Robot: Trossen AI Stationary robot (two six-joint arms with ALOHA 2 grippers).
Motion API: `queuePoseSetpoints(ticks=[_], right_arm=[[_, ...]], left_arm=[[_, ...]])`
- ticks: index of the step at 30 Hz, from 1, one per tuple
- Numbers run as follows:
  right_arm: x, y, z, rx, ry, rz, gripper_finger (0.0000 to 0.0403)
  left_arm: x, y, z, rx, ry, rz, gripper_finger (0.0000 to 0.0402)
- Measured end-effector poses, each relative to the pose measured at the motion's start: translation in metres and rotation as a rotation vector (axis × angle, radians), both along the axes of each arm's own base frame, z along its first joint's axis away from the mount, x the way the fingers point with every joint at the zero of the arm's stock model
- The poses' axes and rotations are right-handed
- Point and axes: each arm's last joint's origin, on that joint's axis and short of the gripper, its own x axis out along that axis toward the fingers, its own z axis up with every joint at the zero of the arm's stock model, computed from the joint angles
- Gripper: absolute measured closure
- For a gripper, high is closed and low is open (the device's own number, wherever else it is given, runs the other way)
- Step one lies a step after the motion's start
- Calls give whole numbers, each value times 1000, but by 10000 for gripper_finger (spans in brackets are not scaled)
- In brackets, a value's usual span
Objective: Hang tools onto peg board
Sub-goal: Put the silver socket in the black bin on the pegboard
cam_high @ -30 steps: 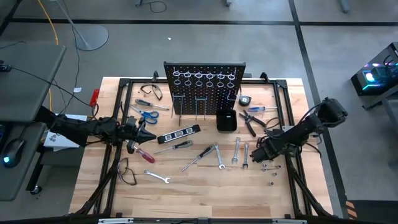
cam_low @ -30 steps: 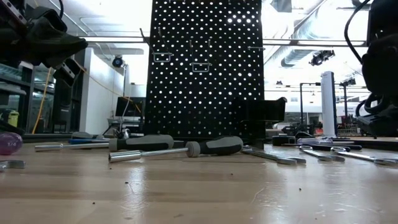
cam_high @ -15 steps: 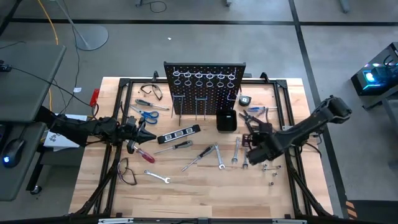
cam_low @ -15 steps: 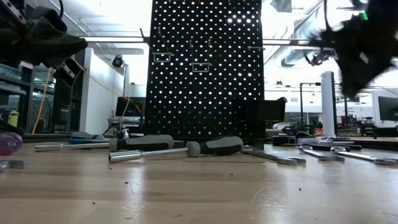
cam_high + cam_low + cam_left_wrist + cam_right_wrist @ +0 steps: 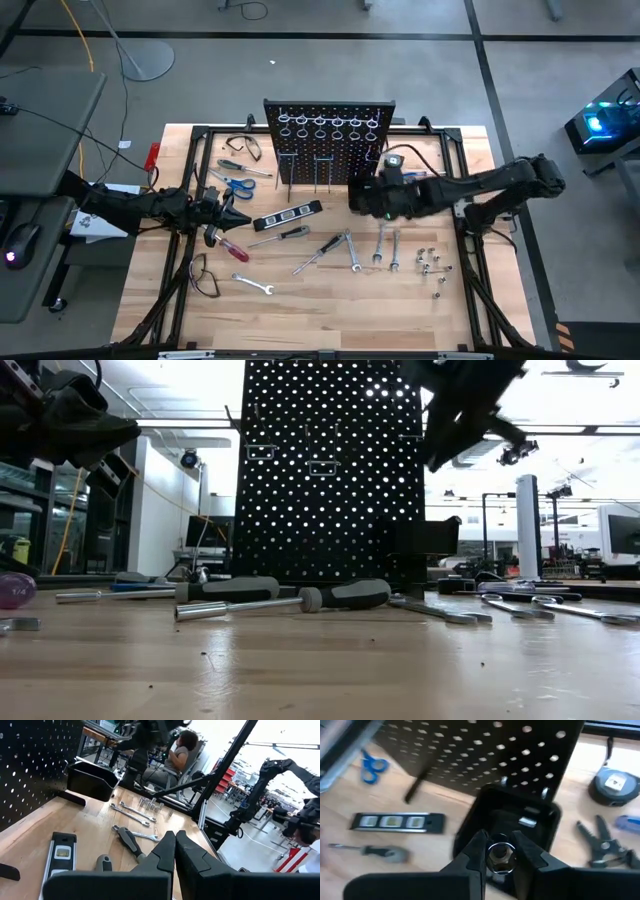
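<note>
The black peg board (image 5: 330,135) stands upright at the table's far middle, with silver rings along its top. My right gripper (image 5: 499,851) hovers just in front of it, over a small black box (image 5: 520,817), shut on a small silver socket (image 5: 499,856). Tools lie flat on the wood: wrenches (image 5: 380,242), screwdrivers (image 5: 281,236), blue scissors (image 5: 235,183) and pliers (image 5: 598,845). More small sockets (image 5: 430,262) stand at the right. My left gripper (image 5: 236,214) waits shut at the table's left, holding nothing. My right gripper pinches the socket's round sides (image 5: 491,854) between its two fingertips. It comes slanting down from the table's right side. The socket is lifted clear, above the black box, its hollow end facing the wrist camera.
A spirit level (image 5: 288,214) lies in front of the peg board, and a tape measure (image 5: 615,782) sits to the board's right. Safety glasses (image 5: 243,147) rest at the far left and another pair (image 5: 203,275) at the near left. Bare wood spans the near edge.
My right gripper has risen from the cluster of sockets at the table's right and swung left and toward the far edge, rolling its wrist, until it hangs over the black box by the peg board. The socket came up off the table with it.
</note>
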Motion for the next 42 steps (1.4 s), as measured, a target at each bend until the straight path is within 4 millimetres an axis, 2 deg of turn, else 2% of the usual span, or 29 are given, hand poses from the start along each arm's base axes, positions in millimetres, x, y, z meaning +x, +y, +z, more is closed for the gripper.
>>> queuePoseSetpoints(ticks=[4,8,12,17,21,27,30,35,38,42], right_arm=[[3,-21,-6,32,77,27,358],[8,-33,-5,58,76,85,300],[10,-38,-4,61,60,118,248],[9,-37,-5,70,84,136,225],[2,-22,-4,170,129,276,227],[-23,22,-18,373,370,354,231],[-42,41,-38,463,494,289,232],[-67,63,-82,633,560,160,232],[-74,66,-99,682,548,72,232],[-78,63,-104,648,535,-6,232]], left_arm=[[0,0,0,0,1,0,401],[0,0,0,0,0,0,402],[0,0,0,0,0,0,401],[0,0,0,0,0,0,402],[0,0,0,0,0,0,402],[0,0,0,0,0,0,401],[0,0,0,0,0,0,402],[0,0,0,0,1,0,401],[0,0,0,0,1,0,401],[0,0,0,0,1,0,401]])
